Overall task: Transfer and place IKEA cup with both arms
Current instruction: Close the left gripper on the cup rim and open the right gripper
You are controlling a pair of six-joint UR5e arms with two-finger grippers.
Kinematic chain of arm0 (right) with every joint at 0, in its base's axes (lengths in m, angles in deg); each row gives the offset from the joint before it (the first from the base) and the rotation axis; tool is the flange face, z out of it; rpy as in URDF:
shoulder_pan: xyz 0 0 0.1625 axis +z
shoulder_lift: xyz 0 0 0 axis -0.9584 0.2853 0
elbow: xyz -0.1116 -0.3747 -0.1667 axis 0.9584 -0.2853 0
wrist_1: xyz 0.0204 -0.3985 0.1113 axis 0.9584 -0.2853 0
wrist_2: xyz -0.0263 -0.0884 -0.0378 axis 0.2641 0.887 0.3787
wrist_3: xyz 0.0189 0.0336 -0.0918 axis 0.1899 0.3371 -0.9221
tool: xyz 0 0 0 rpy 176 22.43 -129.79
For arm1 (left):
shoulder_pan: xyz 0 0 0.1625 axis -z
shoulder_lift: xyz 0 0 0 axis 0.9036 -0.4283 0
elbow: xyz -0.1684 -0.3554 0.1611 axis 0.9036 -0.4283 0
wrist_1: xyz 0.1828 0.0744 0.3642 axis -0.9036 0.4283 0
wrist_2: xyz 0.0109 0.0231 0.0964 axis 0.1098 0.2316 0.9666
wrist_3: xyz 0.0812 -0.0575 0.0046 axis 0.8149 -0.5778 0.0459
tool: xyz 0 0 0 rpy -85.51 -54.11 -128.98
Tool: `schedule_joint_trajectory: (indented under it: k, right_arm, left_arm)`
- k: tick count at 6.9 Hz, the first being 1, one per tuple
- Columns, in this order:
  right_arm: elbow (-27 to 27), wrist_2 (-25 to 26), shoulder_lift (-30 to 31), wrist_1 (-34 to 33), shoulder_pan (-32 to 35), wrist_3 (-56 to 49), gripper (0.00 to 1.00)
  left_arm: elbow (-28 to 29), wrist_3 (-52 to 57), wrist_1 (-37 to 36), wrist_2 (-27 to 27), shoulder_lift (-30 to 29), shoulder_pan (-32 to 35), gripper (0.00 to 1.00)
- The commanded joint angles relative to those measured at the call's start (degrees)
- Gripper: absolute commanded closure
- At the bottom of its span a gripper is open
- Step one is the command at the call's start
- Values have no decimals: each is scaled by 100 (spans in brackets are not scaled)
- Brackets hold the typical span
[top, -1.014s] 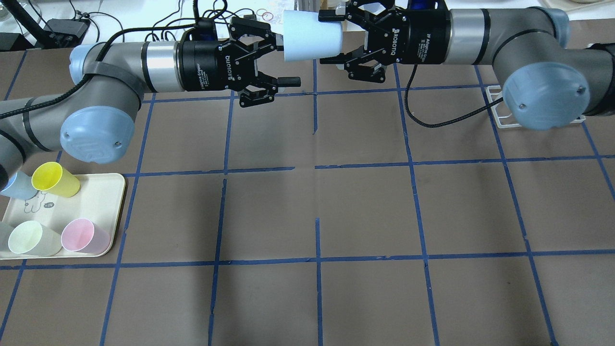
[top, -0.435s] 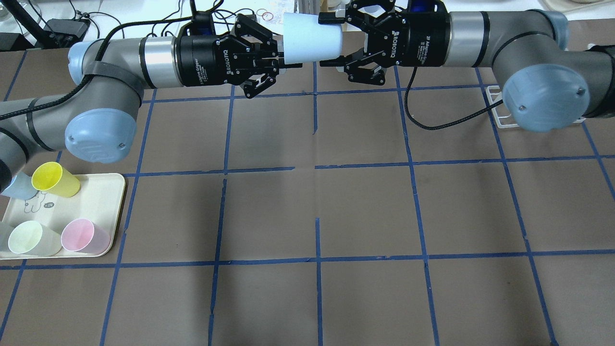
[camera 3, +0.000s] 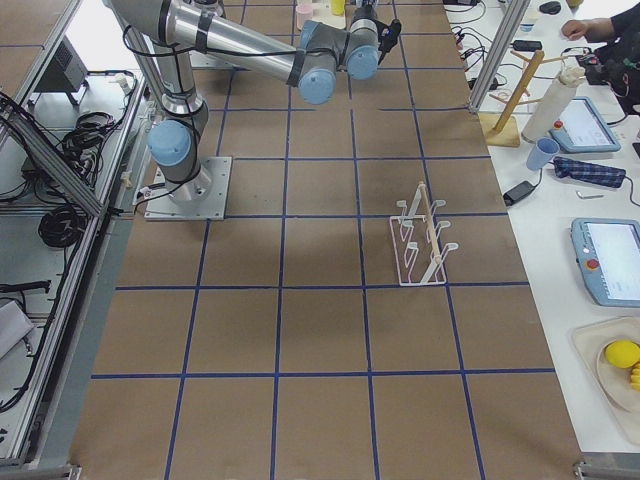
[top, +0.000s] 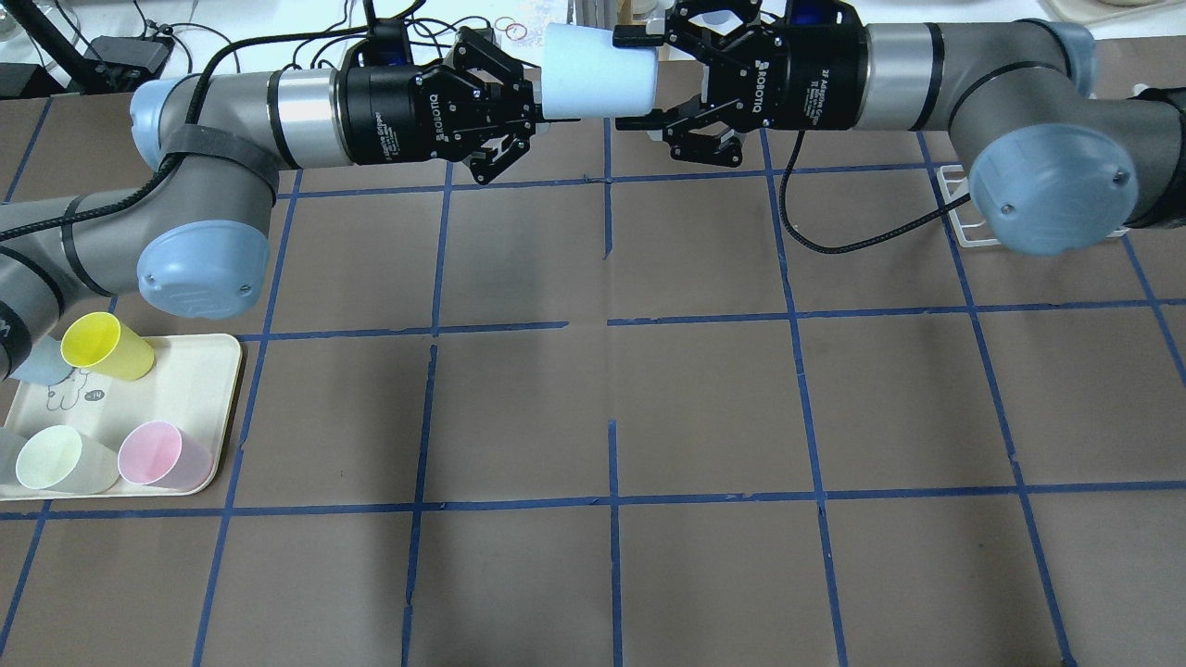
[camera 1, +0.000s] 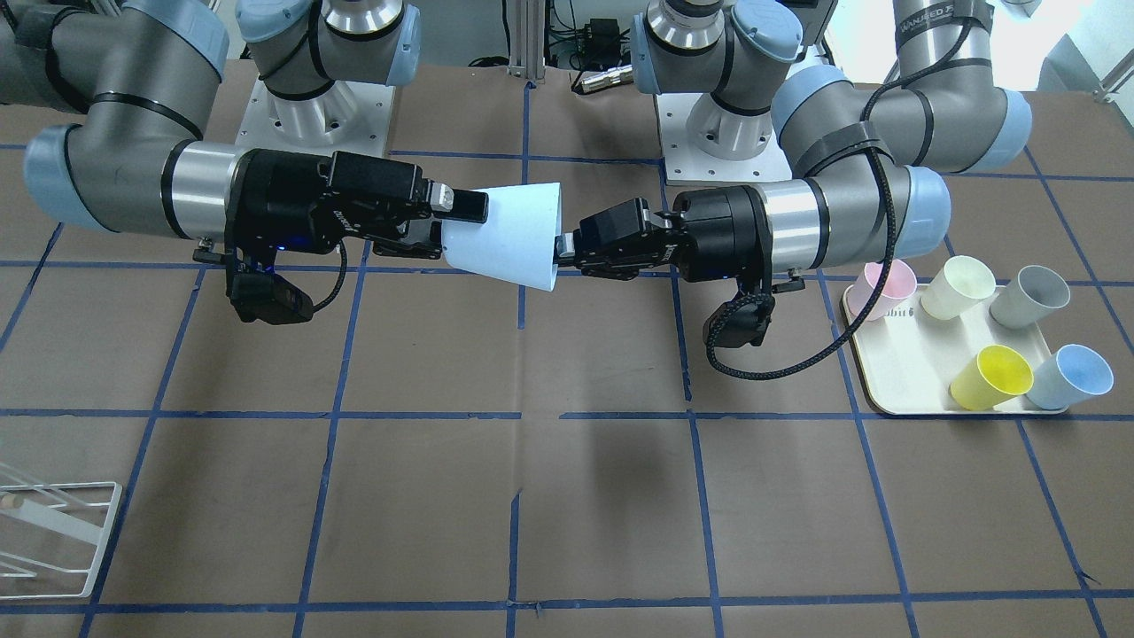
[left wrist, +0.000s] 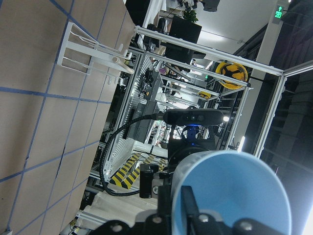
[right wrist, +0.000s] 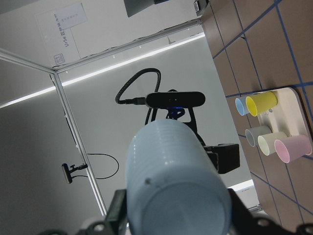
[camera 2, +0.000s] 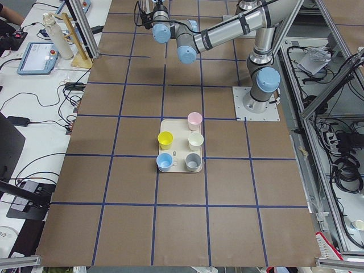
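Note:
The IKEA cup [top: 598,81], light blue, lies on its side high above the back of the table, between my two grippers. My right gripper [top: 635,79] is shut on its narrow base end, one finger on each side, and also shows in the front view [camera 1: 461,229]. My left gripper [top: 536,109] is shut on the cup's wide rim, seen pinching it in the front view [camera 1: 563,248]. The left wrist view looks into the cup's mouth [left wrist: 234,196], with one finger inside. The right wrist view shows the cup's base [right wrist: 171,181].
A cream tray [top: 199,371] at the robot's near left holds a yellow cup [top: 102,345], a pink cup [top: 157,454], a pale cream cup [top: 56,459], a second light blue cup [top: 32,363] and a grey cup [camera 1: 1032,297]. A white wire rack [camera 1: 53,532] stands on the right side.
My left gripper was open beside the cup's rim; it has moved in and shut on the rim. My right gripper has kept its hold, and the cup has barely moved.

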Motion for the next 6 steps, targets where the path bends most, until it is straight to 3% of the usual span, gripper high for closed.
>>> schedule_joint_trajectory:
  k: [1,3,5,6]
  right_arm:
    - [-41,-23,-11,-14,-35,272,0]
    - [-50,-94,-38,-93,-96,547,0]
    - [-111,2,-46,-128,-673,555,0]
    - [-190,394,-12,-102,-938,555,0]
  left_arm:
    - [-2,-41,-17,2,2,-9,100]
    - [-11,-50,-9,2,20,-17,100]
    - [50,-163,18,177,151,-139,100]
    - [68,-199,18,709,256,-271,100]
